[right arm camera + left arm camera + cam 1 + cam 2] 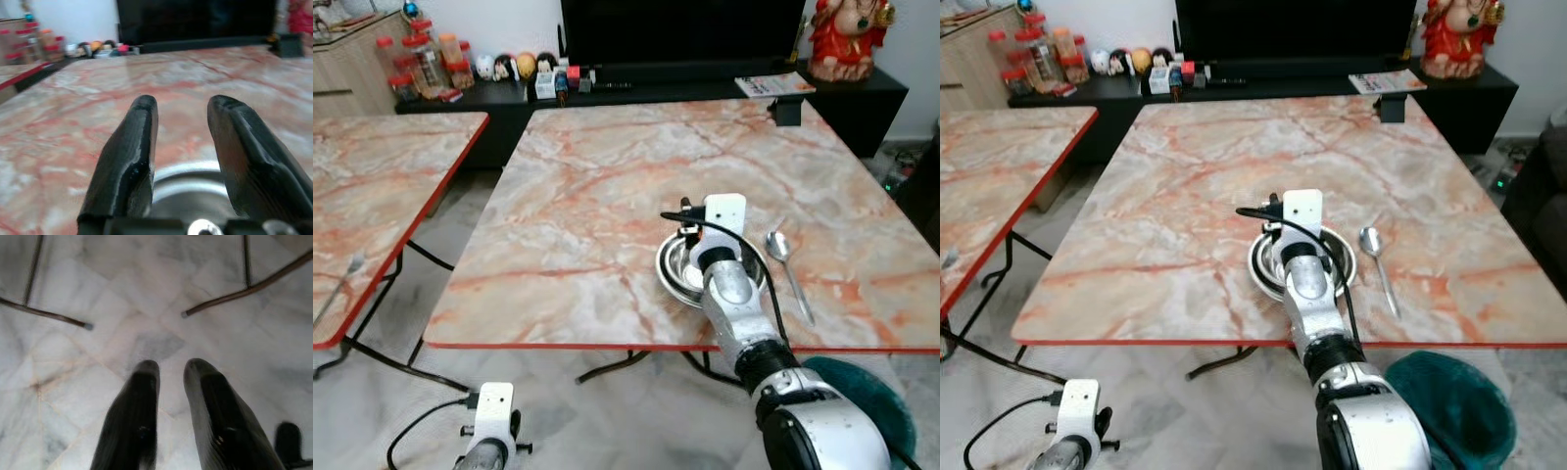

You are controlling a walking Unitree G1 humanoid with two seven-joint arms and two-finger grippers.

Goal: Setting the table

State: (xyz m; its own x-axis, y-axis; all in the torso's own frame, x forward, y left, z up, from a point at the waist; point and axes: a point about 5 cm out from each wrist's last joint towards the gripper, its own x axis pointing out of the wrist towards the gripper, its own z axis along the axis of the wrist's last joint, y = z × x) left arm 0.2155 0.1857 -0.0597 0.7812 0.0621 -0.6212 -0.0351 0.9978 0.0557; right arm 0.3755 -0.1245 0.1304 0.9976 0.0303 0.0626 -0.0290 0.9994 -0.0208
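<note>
Steel bowl (677, 271) sits on the marble table (607, 196), spoon (788, 266) just beside; right gripper (182, 105) hovers released above it. Left gripper (171, 367), parted, hangs over tiled floor (146, 293).

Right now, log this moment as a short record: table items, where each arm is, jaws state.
table: marble-pattern table with red edge
bowl: steel bowl near the front edge
spoon: spoon lying beside the bowl, on the robot's right, apart from it
right gripper: right gripper over the bowl, jaws open, holding nothing
left gripper: left gripper hangs idle above the floor, jaws open
</note>
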